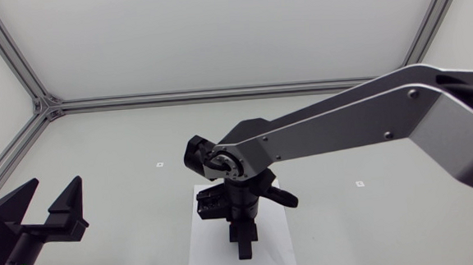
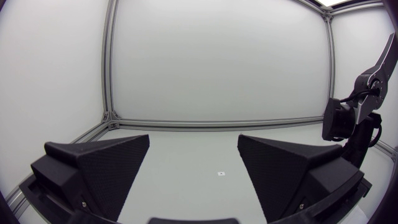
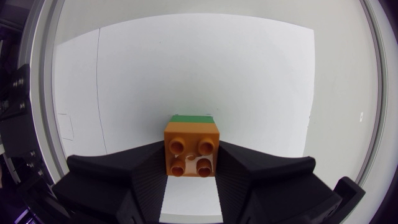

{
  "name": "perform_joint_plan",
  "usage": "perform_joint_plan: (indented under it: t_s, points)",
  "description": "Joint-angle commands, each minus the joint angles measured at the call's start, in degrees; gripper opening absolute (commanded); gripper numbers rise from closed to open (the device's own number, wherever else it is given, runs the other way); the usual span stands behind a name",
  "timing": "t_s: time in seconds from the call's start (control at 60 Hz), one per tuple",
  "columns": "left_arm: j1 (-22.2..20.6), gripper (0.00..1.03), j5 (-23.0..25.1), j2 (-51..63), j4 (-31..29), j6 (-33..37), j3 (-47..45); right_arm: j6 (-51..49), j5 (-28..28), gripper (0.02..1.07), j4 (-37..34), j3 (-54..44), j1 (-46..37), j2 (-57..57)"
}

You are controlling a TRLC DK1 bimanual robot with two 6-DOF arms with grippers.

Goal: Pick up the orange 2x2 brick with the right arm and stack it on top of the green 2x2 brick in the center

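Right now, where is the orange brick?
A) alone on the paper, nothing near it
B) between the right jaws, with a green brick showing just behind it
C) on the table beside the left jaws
B: the right wrist view shows the orange brick between the right jaws, both touching its sides, with an edge of the green brick just beyond.

White table with a paper sheet at its middle

The table (image 1: pixel 98 149) is matte white, with metal rails along its far and left edges. A white paper sheet (image 1: pixel 201 250) lies flat in the middle and reaches the near edge. Two small marks sit on the bare top, one (image 1: pixel 160 164) toward the left edge and one (image 1: pixel 359 183) toward the right. A green brick (image 3: pixel 191 117) stands there, mostly covered by an orange brick (image 3: pixel 191 149).
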Motion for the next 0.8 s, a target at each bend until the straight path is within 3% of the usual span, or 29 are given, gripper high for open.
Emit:
perform_joint_plan:
  t_s: [0.0,0.333,0.6,0.783]
  points:
    - [0.3,0.99,0.3,-0.5,-0.8,0.7,-2.3,-1.0,-0.1,0.45,-0.9,-1.7,-0.3,0.5]
    - [0.3,0.99,0.3,-0.5,-0.8,0.7,-2.3,-1.0,0.0,0.69,-0.9,-1.4,-0.3,0.8]
    - [0.3,0.99,0.3,-0.5,-0.8,0.7,-2.3,-1.0,0.4,1.02,-0.9,-1.5,-0.4,0.3]
    - [0.3,0.99,0.3,-0.5,-0.8,0.7,-2.3,-1.1,0.5,1.03,-1.4,-1.6,-0.2,-2.3]
